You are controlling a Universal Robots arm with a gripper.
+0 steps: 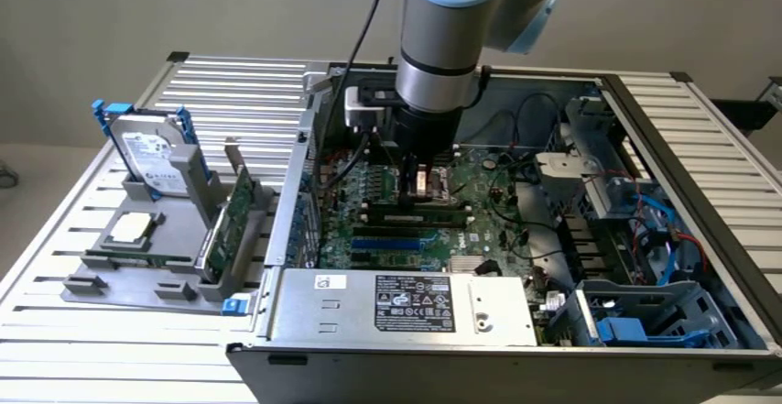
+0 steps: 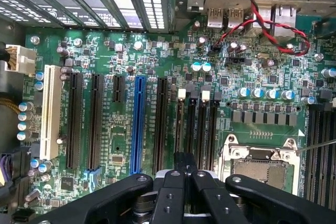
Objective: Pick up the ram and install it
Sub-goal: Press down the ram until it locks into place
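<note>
Hovering low over the motherboard (image 2: pixel 121 129), my gripper (image 2: pixel 184 160) presses its fingers together; anything pinched between them stays hidden.

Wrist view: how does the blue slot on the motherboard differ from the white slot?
Colour: the blue slot is bright blue, while the white slot is cream white.
Width: the white slot looks broader and the blue slot slimmer.
Place: the white slot ends the row, beside a line of capacitors. The blue slot has black slots on both sides.
Both are empty and lie parallel on the green motherboard.
</note>
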